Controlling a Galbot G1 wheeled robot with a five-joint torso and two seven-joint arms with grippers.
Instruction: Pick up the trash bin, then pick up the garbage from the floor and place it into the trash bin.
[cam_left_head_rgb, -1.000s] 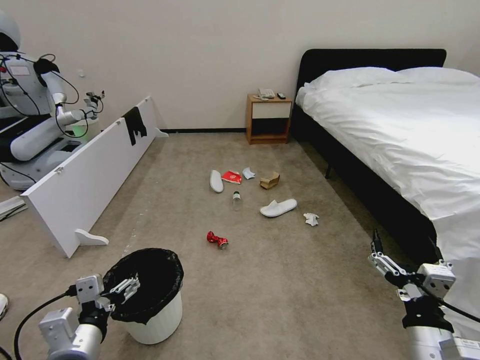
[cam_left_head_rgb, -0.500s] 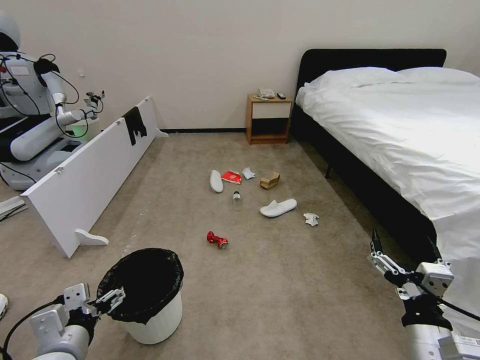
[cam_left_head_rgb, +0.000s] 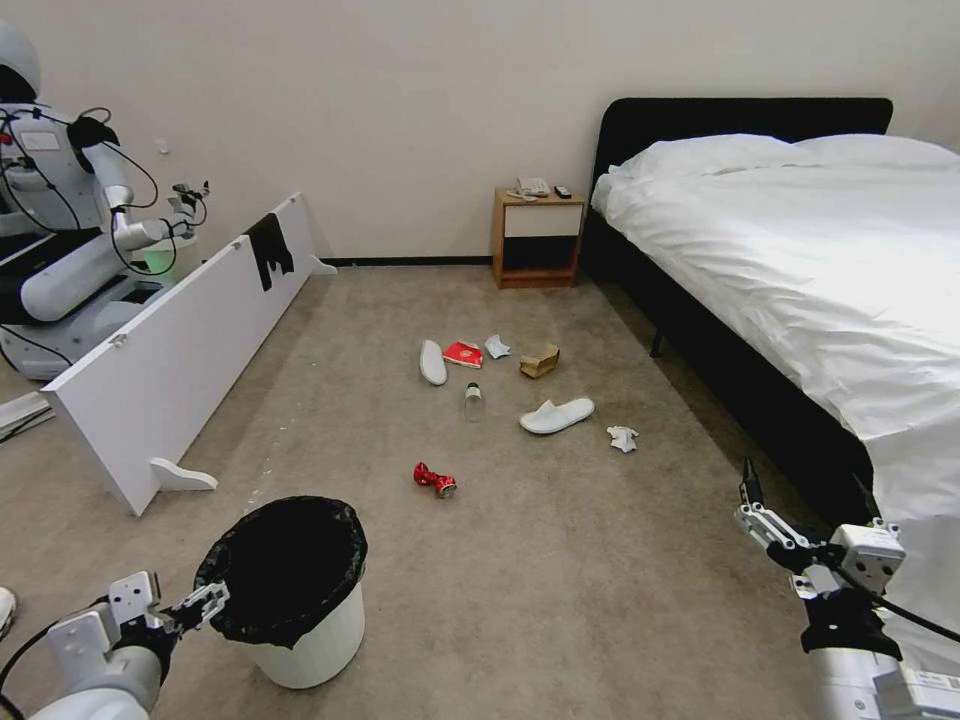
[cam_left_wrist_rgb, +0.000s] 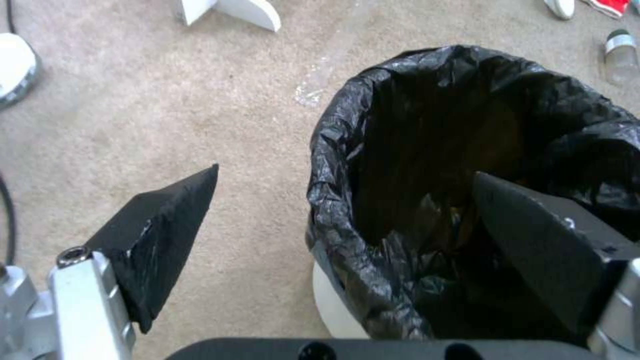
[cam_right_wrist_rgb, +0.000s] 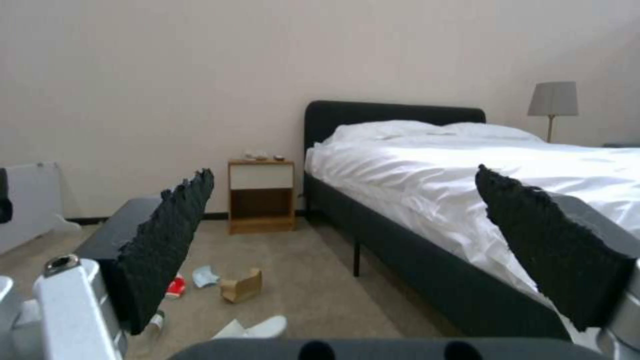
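The trash bin (cam_left_head_rgb: 318, 640), white with a black bag over its rim, stands on the floor (cam_left_head_rgb: 560, 570) at my near left. My left gripper (cam_left_head_rgb: 205, 603) is open at the bin's left rim. In the left wrist view one finger (cam_left_wrist_rgb: 160, 230) hangs over carpet and the other over the bag's inside (cam_left_wrist_rgb: 427, 150). Garbage lies ahead: a crushed red can (cam_left_head_rgb: 435, 479), clear bottle (cam_left_head_rgb: 473, 400), two white slippers (cam_left_head_rgb: 432, 361) (cam_left_head_rgb: 556, 415), red packet (cam_left_head_rgb: 463, 353), brown paper bag (cam_left_head_rgb: 540, 361), tissue (cam_left_head_rgb: 622, 437) and pale-blue mask (cam_left_head_rgb: 496, 346). My right gripper (cam_left_head_rgb: 800, 510) hangs open at the near right, holding nothing.
A bed (cam_left_head_rgb: 800, 280) with a black frame runs along the right, close to my right arm. A wooden nightstand (cam_left_head_rgb: 537, 238) stands at the far wall. A long white board (cam_left_head_rgb: 180, 340) stands on edge at the left, with another robot (cam_left_head_rgb: 60, 230) behind it.
My left gripper has drawn back down and to the left, from over the bin's opening to its left rim. The right arm and the litter have stayed put.
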